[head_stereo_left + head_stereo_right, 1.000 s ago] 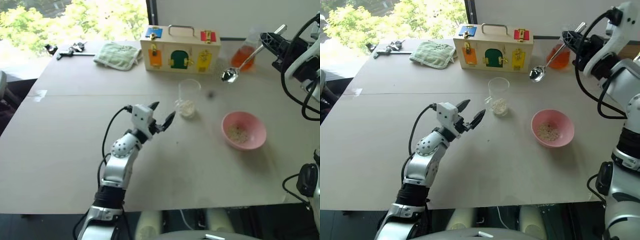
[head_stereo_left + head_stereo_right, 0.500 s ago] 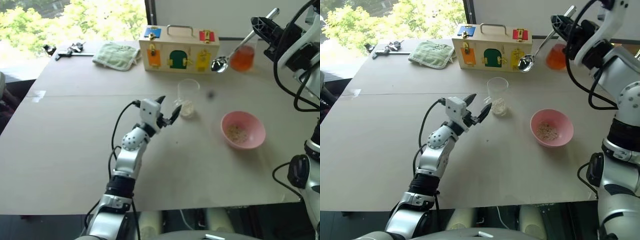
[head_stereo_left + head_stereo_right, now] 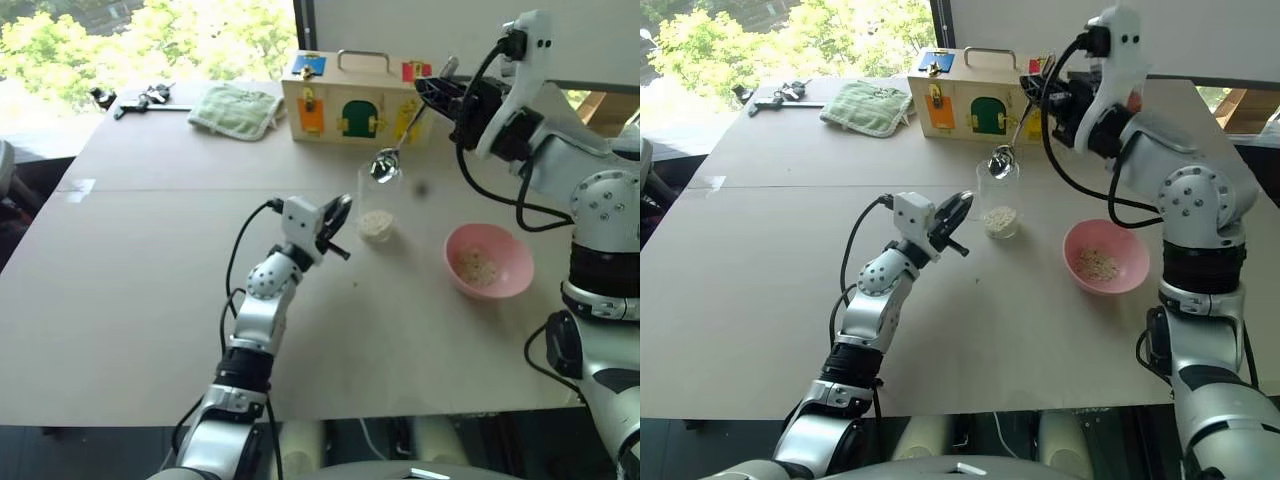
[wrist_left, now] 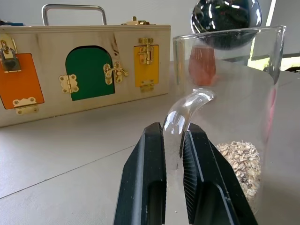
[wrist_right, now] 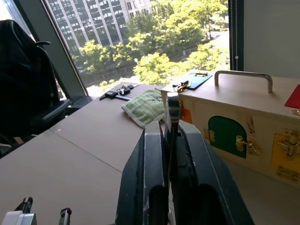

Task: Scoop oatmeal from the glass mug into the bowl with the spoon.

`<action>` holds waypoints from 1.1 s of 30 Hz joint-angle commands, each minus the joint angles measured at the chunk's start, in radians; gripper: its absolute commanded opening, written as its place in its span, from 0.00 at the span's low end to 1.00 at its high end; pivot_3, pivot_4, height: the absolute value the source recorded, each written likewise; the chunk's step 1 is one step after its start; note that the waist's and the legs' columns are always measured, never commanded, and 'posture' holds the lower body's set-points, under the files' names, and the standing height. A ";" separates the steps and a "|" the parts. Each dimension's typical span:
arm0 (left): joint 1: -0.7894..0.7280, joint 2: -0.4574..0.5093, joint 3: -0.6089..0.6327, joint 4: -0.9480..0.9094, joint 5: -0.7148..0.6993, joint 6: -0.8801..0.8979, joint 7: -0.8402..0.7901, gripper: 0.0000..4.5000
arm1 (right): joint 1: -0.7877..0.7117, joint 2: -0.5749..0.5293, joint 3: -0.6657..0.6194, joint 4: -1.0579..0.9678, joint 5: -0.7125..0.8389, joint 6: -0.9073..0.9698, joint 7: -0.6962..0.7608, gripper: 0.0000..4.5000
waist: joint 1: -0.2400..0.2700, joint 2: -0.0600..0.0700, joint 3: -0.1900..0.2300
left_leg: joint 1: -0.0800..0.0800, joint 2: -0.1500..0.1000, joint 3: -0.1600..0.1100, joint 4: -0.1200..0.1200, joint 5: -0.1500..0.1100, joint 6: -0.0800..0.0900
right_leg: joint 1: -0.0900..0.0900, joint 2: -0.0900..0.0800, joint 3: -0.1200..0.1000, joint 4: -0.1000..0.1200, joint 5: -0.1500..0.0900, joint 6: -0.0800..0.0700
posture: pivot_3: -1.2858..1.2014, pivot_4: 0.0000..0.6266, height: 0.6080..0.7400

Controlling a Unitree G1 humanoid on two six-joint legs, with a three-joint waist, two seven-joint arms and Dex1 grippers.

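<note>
Right tool [image 3: 1045, 78], clamped on spoon [image 3: 1012, 130], swung over glass mug [image 3: 998, 198]; left tool [image 4: 174, 140] now pinches mug's handle.

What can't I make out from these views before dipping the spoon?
- Right wrist view: the spoon bowl, hidden below the right pincer.
- Left wrist view: the glass mug base, mostly hidden behind the gripper.
- Eye views: whether the spoon is loaded, too small.

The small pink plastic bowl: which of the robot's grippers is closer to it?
Neither is close, and the pictures don't settle it. The left gripper is shut on the clear glass mug's handle, beside the bowl; the right gripper holds the silver spoon above the mug.
</note>
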 commanded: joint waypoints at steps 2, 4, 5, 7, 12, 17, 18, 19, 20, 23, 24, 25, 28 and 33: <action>-0.012 0.008 -0.002 -0.012 0.017 -0.018 0.002 0.01 | 0.004 -0.015 0.040 -0.020 -0.093 -0.048 0.071 0.00 | 0.000 0.000 0.000 | 0.000 0.000 0.000 0.000 0.000 0.000 | 0.000 0.000 0.000 0.000 0.000 0.000 | 0.52 0.24 1.00; -0.017 0.013 -0.005 -0.017 0.030 -0.031 0.003 0.01 | 0.015 -0.005 0.079 -0.017 -0.135 -0.060 0.097 0.00 | -0.001 0.000 0.000 | 0.000 0.000 0.000 0.000 0.000 0.000 | 0.000 0.000 0.000 0.000 0.000 0.000 | 0.52 0.24 1.00; -0.021 0.019 -0.010 -0.018 0.043 -0.041 0.002 0.01 | 0.023 0.001 0.099 -0.012 -0.158 -0.070 0.111 0.00 | -0.001 0.000 0.000 | 0.000 0.000 0.000 0.000 0.000 0.000 | 0.000 0.000 0.000 0.000 0.000 0.000 | 0.52 0.24 1.00; -0.028 0.032 -0.020 -0.021 0.068 -0.060 0.001 0.01 | 0.038 0.006 0.134 0.002 -0.206 -0.095 0.140 0.00 | -0.001 0.000 0.000 | 0.000 0.000 0.000 0.000 0.000 0.000 | 0.000 0.000 0.000 0.000 0.000 0.000 | 0.52 0.24 1.00; -0.043 0.075 -0.055 -0.025 0.130 -0.108 -0.018 0.01 | 0.079 0.017 0.168 0.053 -0.261 -0.105 0.201 0.00 | 0.000 0.000 0.000 | 0.000 0.000 0.002 0.001 0.000 0.000 | 0.000 0.000 -0.001 0.000 0.000 0.000 | 0.52 0.24 1.00; -0.056 0.095 -0.062 -0.008 0.166 -0.142 -0.006 0.01 | 0.085 0.062 0.105 0.071 -0.196 0.013 0.194 0.00 | -0.001 0.000 0.000 | 0.000 0.000 0.003 0.001 0.000 0.000 | 0.000 0.000 -0.001 0.001 0.000 0.000 | 0.52 0.24 1.00; -0.057 0.096 -0.062 -0.003 0.169 -0.146 -0.006 0.01 | 0.084 0.081 0.077 0.073 -0.172 0.048 0.175 0.00 | -0.001 0.000 0.000 | 0.000 0.000 0.002 0.001 0.000 0.000 | 0.000 0.000 -0.001 0.001 0.000 0.000 | 0.52 0.24 1.00; -0.057 0.100 -0.065 0.002 0.176 -0.153 -0.005 0.01 | 0.081 0.099 0.046 0.076 -0.151 0.084 0.152 0.00 | -0.002 0.000 0.000 | 0.000 0.000 0.002 0.002 0.000 0.000 | 0.000 0.000 -0.001 0.001 0.000 0.000 | 0.52 0.24 1.00; -0.058 0.103 -0.068 0.009 0.183 -0.160 -0.004 0.01 | 0.077 0.117 0.018 0.081 -0.134 0.114 0.131 0.00 | -0.002 0.000 0.000 | 0.000 0.000 0.003 0.002 0.000 0.000 | 0.000 0.000 -0.001 0.002 0.000 0.000 | 0.52 0.24 1.00; -0.057 0.102 -0.068 0.024 0.186 -0.172 -0.001 0.01 | 0.058 0.164 -0.069 0.098 -0.091 0.193 0.062 0.00 | -0.002 0.000 0.000 | 0.000 0.000 0.003 0.003 0.000 0.000 | 0.000 0.000 -0.001 0.003 0.000 0.000 | 0.52 0.24 1.00; -0.055 0.102 -0.068 0.026 0.186 -0.175 0.000 0.01 | 0.054 0.170 -0.085 0.096 -0.084 0.210 0.050 0.00 | -0.002 0.000 0.000 | 0.000 0.000 0.003 0.003 0.000 0.000 | 0.000 0.000 -0.001 0.003 0.000 0.000 | 0.52 0.24 1.00; -0.055 0.101 -0.068 0.029 0.186 -0.177 0.001 0.01 | 0.051 0.173 -0.097 0.094 -0.080 0.220 0.041 0.00 | -0.002 0.000 0.000 | 0.000 0.000 0.003 0.003 0.000 0.000 | 0.000 0.000 -0.001 0.003 0.000 0.000 | 0.52 0.24 1.00; -0.052 0.102 -0.071 0.035 0.186 -0.184 0.003 0.01 | 0.039 0.174 -0.127 0.085 -0.080 0.234 0.014 0.00 | -0.003 0.000 0.000 | 0.000 0.000 0.003 0.004 0.000 0.000 | 0.000 0.000 -0.001 0.004 0.000 0.000 | 0.52 0.24 1.00; -0.044 0.099 -0.073 0.053 0.186 -0.198 0.009 0.01 | 0.000 0.170 -0.179 0.078 -0.066 0.241 -0.026 0.00 | -0.004 0.000 0.000 | 0.000 0.000 0.003 0.005 0.000 0.000 | 0.000 0.000 -0.001 0.004 0.000 0.000 | 0.52 0.24 1.00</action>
